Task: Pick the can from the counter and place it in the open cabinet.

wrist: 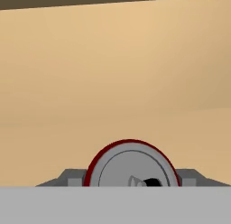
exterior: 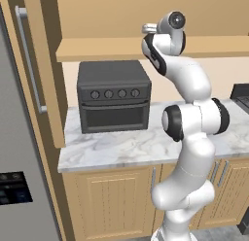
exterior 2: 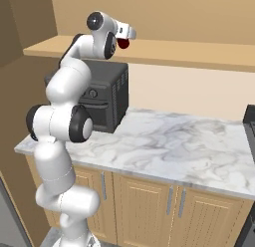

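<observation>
My pincer (exterior 2: pixel 125 42) is clamped on the can (exterior 2: pixel 123 43), held high at the front edge of the cabinet (exterior 2: pixel 164 51) shelf, well above the counter (exterior 2: pixel 164 141). The can's long axis points into the cabinet; the shelf floor lies just below and farther in.

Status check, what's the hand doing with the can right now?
Hand shut on small red cylindrical can. Raised level with light tan wooden cabinet shelf, over its front edge. Nothing visible in the way.
</observation>
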You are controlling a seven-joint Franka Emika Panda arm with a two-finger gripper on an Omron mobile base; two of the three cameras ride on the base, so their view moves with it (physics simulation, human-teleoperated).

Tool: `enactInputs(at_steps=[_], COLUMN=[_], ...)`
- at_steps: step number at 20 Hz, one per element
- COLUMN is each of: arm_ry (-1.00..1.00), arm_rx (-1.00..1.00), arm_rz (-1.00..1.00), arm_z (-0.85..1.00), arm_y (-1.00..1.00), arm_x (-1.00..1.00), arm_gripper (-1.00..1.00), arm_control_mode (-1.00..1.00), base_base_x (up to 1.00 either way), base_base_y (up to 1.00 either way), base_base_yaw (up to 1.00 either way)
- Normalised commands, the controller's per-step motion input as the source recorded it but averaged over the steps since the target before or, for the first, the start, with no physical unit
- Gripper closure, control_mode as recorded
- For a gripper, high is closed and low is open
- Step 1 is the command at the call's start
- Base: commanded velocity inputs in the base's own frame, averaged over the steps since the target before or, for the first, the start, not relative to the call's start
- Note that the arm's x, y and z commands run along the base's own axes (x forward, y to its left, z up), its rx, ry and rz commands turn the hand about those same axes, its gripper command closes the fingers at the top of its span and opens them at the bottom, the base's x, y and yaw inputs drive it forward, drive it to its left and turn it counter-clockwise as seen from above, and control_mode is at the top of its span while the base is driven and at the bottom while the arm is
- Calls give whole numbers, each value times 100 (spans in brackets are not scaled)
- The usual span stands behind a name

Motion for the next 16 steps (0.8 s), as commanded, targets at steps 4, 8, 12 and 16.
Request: enactInputs(at_steps=[4, 8, 12, 16], arm_ry=[0, -3, -2, 0], arm_rx=[-2, 0, 0, 0], arm_rz=[0, 0, 0, 0], arm_z=[-11, -11, -3, 0], arm_y=[0, 0, 0, 0], arm_x=[14, 21, 15, 22], arm_gripper=[-100, -100, -100, -100], arm_control_mode=[-100, -100, -100, -100], base_base_x=[0, 0, 0, 0], base_base_y=[0, 0, 0, 0], base_base_yaw=[0, 0, 0, 0])
